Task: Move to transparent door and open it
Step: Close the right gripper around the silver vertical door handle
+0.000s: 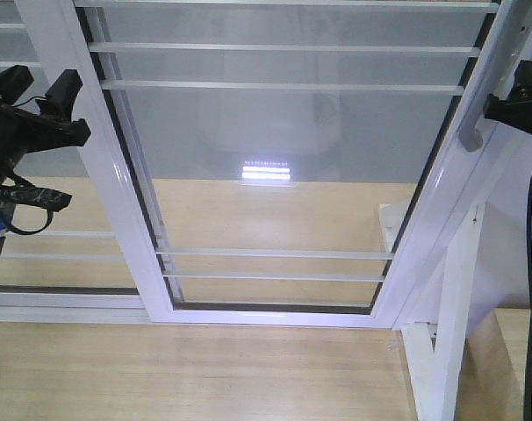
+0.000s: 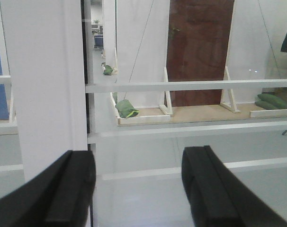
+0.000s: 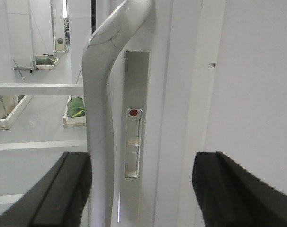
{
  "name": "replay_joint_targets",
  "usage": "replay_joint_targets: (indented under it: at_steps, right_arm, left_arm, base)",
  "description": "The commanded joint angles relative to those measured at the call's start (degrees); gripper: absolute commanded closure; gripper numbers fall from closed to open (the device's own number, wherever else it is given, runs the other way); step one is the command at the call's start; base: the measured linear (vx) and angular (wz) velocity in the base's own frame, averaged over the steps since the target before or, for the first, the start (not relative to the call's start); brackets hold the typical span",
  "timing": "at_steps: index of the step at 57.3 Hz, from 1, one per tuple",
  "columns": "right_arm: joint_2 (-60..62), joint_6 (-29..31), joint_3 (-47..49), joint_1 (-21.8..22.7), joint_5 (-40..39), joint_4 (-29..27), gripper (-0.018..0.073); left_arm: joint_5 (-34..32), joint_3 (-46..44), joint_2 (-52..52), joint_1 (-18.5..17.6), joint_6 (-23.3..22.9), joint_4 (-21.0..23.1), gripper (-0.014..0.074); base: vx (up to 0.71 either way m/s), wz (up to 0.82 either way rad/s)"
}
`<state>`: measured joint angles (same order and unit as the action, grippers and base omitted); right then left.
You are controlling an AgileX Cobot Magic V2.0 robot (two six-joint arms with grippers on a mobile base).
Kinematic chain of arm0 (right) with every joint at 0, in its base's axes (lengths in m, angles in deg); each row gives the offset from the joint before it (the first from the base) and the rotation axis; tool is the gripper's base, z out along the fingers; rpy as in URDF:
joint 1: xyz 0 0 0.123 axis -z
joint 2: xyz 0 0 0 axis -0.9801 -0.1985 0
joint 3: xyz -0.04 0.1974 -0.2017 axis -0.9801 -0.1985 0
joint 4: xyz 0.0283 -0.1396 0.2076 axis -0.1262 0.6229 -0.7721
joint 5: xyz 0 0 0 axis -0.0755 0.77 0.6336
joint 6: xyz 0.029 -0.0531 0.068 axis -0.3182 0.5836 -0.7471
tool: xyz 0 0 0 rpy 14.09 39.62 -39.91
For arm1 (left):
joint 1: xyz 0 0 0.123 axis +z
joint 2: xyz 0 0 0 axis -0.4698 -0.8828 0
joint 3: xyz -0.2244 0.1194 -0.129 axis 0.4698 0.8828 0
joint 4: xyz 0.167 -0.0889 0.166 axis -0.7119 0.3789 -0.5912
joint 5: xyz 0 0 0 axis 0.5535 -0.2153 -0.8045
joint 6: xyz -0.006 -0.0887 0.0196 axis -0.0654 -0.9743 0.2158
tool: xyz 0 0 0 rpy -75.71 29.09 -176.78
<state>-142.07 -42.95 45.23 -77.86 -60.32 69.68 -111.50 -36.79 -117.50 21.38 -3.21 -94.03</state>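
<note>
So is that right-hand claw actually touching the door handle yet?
Cannot tell. The right wrist view shows the handle between the open fingers of the right gripper, close beside one, but neither gap nor contact shows plainly.

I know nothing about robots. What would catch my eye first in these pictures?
The transparent door, a tall glass panel in a glossy white frame crossed by thin white bars, fills the front view. In the right wrist view its curved grey handle and a lock plate with a red dot loom close before the open right gripper. The left gripper, also open, faces the glass beside a white frame upright.
</note>
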Motion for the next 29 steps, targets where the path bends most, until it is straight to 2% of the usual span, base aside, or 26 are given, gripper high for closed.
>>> replay_joint_targets:
  at_steps: [1,9,29]
  right_arm:
    - [-1.1,-4.0,4.4,1.4,-5.4,6.2,0.0048]
    - [-5.4,-7.6,8.3,2.3,-5.4,10.7,0.0048]
    - [-12.2,-7.7,15.9,2.3,-5.3,10.6,0.0048]
  left_arm:
    - [-5.6,-1.9,1.6,-0.2,-0.4,0.8,0.0072]
    - [-5.7,-1.9,1.6,-0.2,-0.4,0.8,0.0072]
    - [-6.6,-1.9,1.6,-0.2,-0.4,0.8,0.0072]
  base:
    - [0.0,0.0]
    - [0.0,0.0]
    - [0.0,0.0]
